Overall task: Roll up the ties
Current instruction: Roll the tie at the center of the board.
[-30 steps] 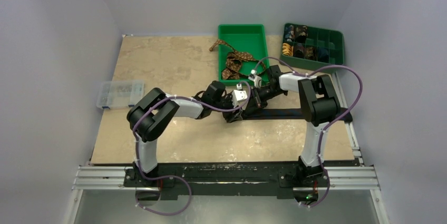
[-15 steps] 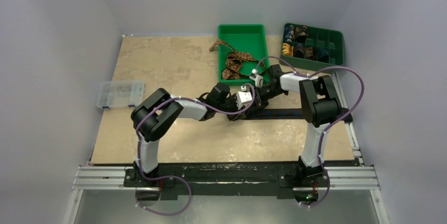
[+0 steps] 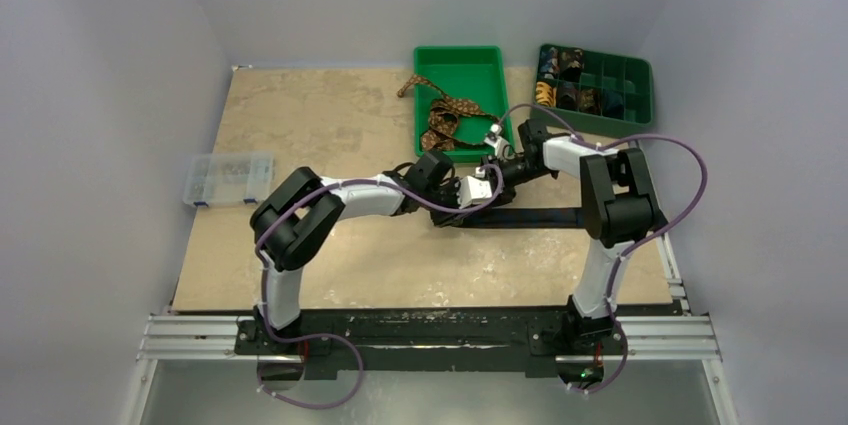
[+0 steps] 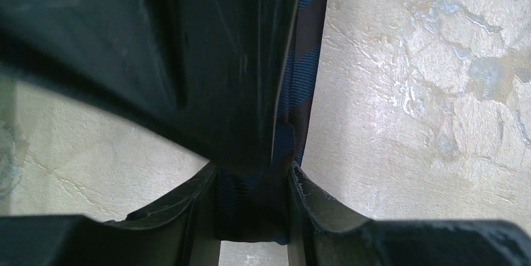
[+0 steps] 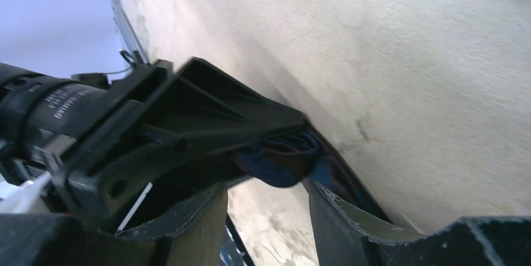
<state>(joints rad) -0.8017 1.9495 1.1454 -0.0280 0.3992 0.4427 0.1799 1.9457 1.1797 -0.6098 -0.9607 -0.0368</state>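
A: Where do we see the navy tie [image 3: 540, 216]?

B: Stretched flat across the counter [image 3: 320, 125], right of the middle. Its left end is bunched into a loose coil [image 5: 282, 159] where the two arms meet.

A: And the left jaws?

B: We see them pressed on that bunched end. In the left wrist view, striped navy fabric fills the gap from one finger [image 4: 188, 216] to the other.

A: The right jaws?

B: They are parted, with bare counter showing between their fingers [image 5: 341, 213]. The coil sits just beyond the tips, and we cannot tell whether it touches them.

A: What else do we have around it?

B: Behind the arms, the brown tie [image 3: 445, 123] lies crumpled in the green bin [image 3: 458, 53], one end trailing over the bin's left rim onto the counter. To the right stands a divided green tray [image 3: 632, 67], with rolled ties [image 3: 560, 80] in its left compartments. A clear plastic box [image 3: 228, 178] sits at the counter's left edge, well apart.
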